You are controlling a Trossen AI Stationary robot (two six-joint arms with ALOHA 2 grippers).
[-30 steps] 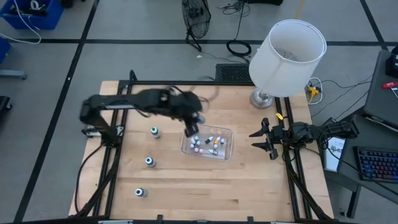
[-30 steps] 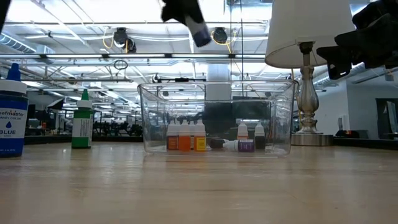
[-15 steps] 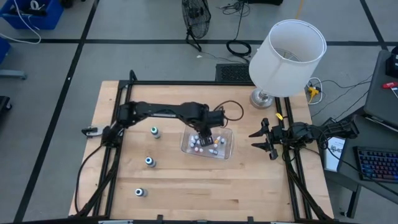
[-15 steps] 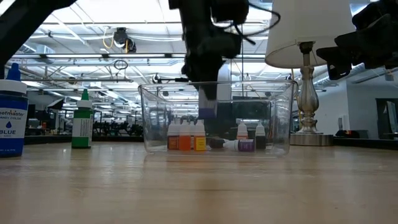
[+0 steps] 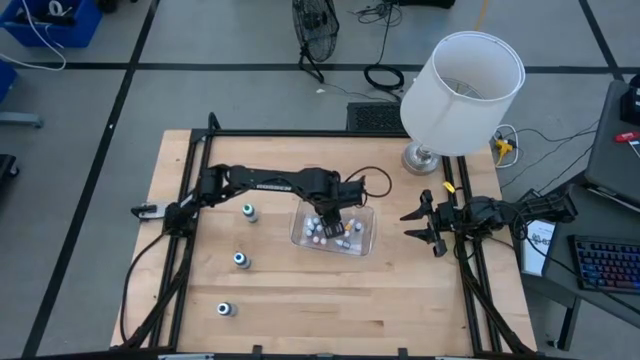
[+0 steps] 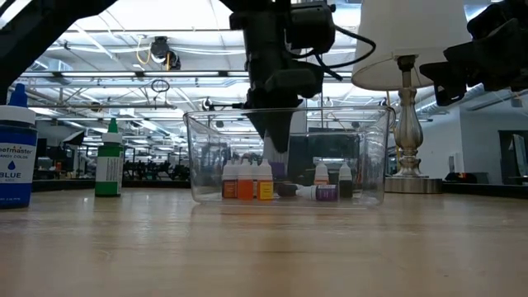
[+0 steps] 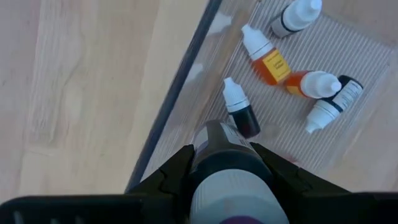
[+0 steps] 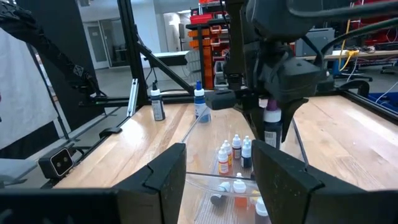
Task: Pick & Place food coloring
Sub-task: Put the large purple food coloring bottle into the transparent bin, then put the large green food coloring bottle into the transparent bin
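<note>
My left gripper [image 5: 328, 214] reaches down into the clear tub [image 5: 367, 243] and is shut on one food coloring bottle [image 8: 272, 124], whitish with a purple band and a dark end. Several tiny bottles [image 7: 267, 59] with white caps lie or stand on the tub floor [image 6: 247, 181]. Three larger bottles stand upright on the wood left of the tub [image 5: 248, 211], [image 5: 240, 260], [image 5: 225, 309]. My right gripper [image 5: 420, 225] waits open near the table's right edge, touching nothing. My left gripper pinches the bottle by its body [image 7: 219, 142] between the two fingers [image 7: 177, 171], coming from above and pointing down. The bottle stands upright in the hold. Its lower end [image 6: 278, 171] is inside the tub walls, above the small bottles.
A table lamp with a white shade [image 5: 462, 90] stands at the far right corner on its metal base [image 5: 424, 158]. The low view shows a blue-labelled bottle [image 6: 16, 157] and a green bottle [image 6: 108, 161] at the left. Bare wood lies along the near edge [image 5: 340, 310].
My left gripper, carrying the bottle, has swung from above the tub's left end toward the right over the tub. It has then come down, so that the bottle now stands inside the tub walls. The right arm has kept still.
</note>
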